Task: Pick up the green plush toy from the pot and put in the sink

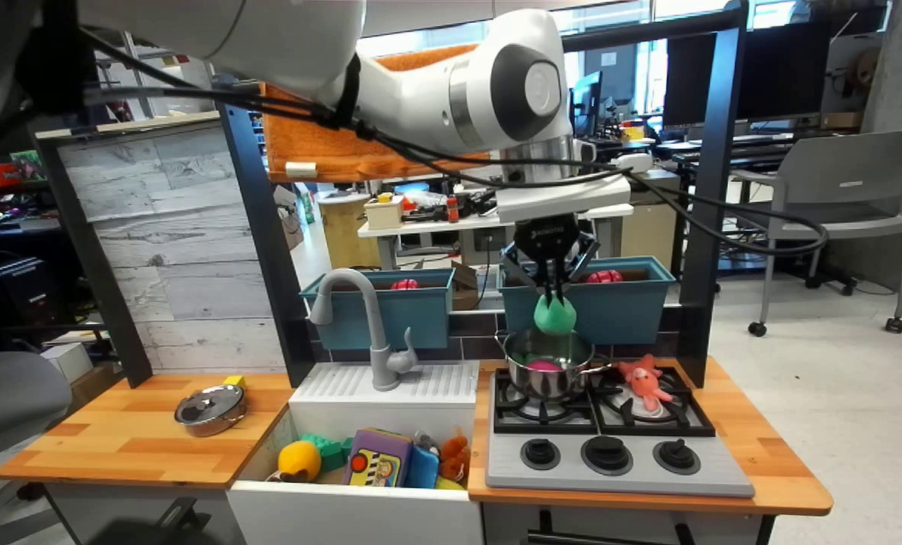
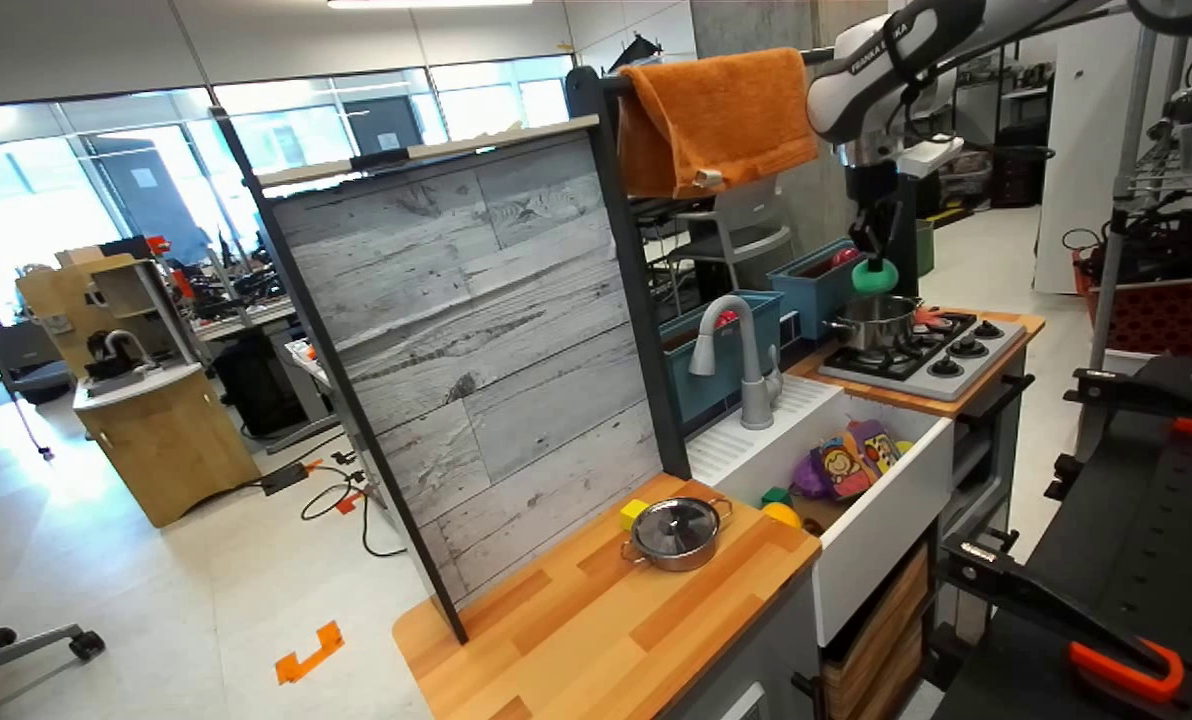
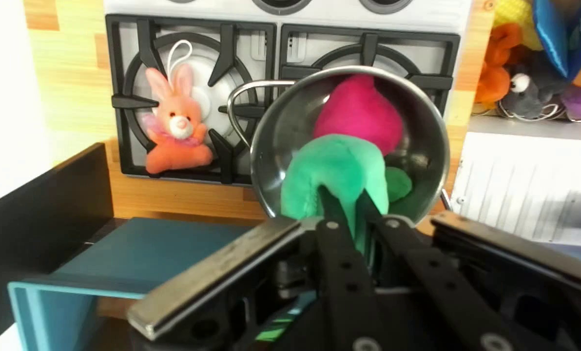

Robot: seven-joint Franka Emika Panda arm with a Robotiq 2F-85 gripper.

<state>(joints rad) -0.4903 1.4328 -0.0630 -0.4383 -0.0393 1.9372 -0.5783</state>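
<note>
The green plush toy (image 1: 555, 315) hangs from my gripper (image 1: 549, 294) just above the silver pot (image 1: 545, 382). In an exterior view the toy (image 2: 874, 279) also shows above the pot (image 2: 874, 330). In the wrist view the toy (image 3: 337, 153) is pinched between the two black fingertips (image 3: 343, 195), over the pot's opening (image 3: 276, 141). A pink plush (image 3: 356, 114) and another green piece (image 3: 398, 184) lie inside the pot. The white sink (image 1: 356, 515) is beside the stove and holds several toys; it also shows in an exterior view (image 2: 886, 525).
A tall grey faucet (image 1: 375, 333) stands behind the sink. Teal bins (image 1: 610, 310) sit behind pot and sink. An orange bunny (image 3: 176, 126) lies on the neighbouring burner. A lidded metal pan (image 2: 676, 535) and a yellow block (image 2: 633, 513) are on the far wooden counter.
</note>
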